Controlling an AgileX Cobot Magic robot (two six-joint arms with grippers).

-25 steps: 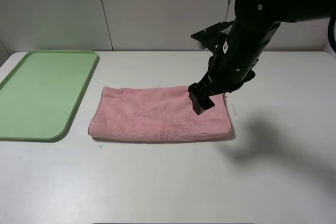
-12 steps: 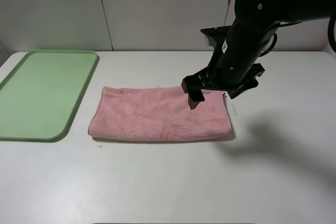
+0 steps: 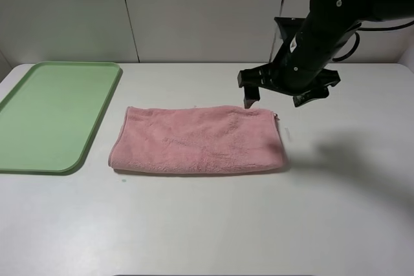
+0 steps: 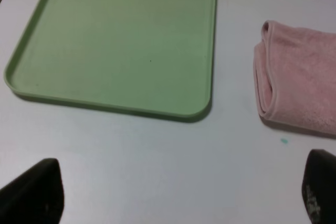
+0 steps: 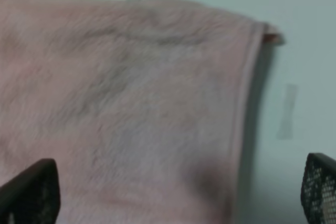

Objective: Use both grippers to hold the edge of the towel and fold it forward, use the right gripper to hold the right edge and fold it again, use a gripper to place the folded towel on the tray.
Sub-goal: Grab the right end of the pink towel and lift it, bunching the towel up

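Lying flat on the white worktop (image 3: 207, 231), the pink towel (image 3: 197, 140) is folded into a long double-layered strip. It sits just beside the light green tray (image 3: 52, 114) without touching it.

The right pincer (image 3: 279, 95) hangs above the towel's far right corner, clear of the cloth, prongs set wide apart and gripping nothing. Its wrist view shows the stitched hem (image 5: 244, 108) along the right edge, with a small loop tag (image 5: 272, 37) at the far corner.

The left pincer (image 4: 176, 192) falls outside the high view. Its own camera shows both fingertips (image 4: 31, 192) spread wide over bare worktop, near the tray and the towel's folded left end.
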